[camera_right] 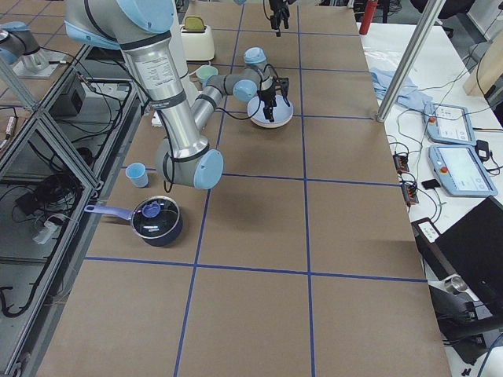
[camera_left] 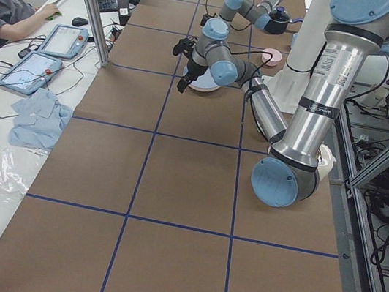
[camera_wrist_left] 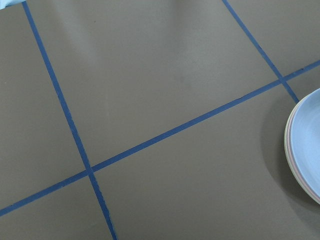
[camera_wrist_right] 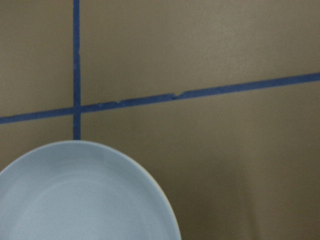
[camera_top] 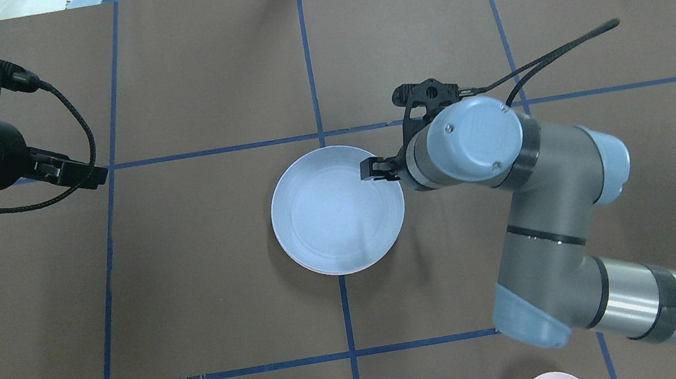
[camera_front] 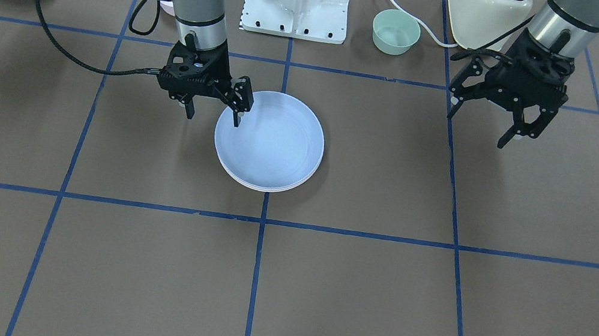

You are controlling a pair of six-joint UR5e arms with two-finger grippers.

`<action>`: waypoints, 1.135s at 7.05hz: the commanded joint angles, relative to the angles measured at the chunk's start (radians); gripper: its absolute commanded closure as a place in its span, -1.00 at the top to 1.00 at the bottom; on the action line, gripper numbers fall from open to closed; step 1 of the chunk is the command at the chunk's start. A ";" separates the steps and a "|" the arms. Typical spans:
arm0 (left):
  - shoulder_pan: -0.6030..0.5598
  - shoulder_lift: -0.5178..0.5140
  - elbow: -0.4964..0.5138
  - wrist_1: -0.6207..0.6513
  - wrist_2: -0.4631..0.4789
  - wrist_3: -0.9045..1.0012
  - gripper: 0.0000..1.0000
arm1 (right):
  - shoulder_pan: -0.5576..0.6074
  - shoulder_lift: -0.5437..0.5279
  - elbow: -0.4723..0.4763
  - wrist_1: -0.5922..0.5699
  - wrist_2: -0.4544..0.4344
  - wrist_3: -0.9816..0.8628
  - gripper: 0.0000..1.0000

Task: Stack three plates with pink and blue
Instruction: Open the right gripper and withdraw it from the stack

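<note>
The stack of plates [camera_front: 270,145] sits mid-frame on the worktop [camera_front: 350,298], the blue one on top. The right arm's fingers [camera_front: 236,115] are released, raised above the stack's left rim. Upper right, the left arm's fingers [camera_front: 506,139] hang spread, well apart.

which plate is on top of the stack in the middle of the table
The light blue plate is on top, its whole face showing. The plates under it show only as thin pale rims at the stack's edge.
</note>
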 commanded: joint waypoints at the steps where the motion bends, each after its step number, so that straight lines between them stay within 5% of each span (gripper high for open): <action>1: -0.029 0.001 0.000 0.010 -0.002 0.036 1.00 | 0.210 -0.010 0.022 -0.080 0.212 -0.239 1.00; 3: -0.143 0.058 0.006 0.018 -0.052 0.237 1.00 | 0.448 -0.112 0.021 -0.081 0.434 -0.565 1.00; 5: -0.298 0.131 0.044 0.018 -0.067 0.506 1.00 | 0.637 -0.273 0.005 -0.081 0.501 -0.934 1.00; 8: -0.585 0.173 0.242 0.012 -0.237 0.804 1.00 | 0.903 -0.431 -0.103 -0.074 0.619 -1.374 1.00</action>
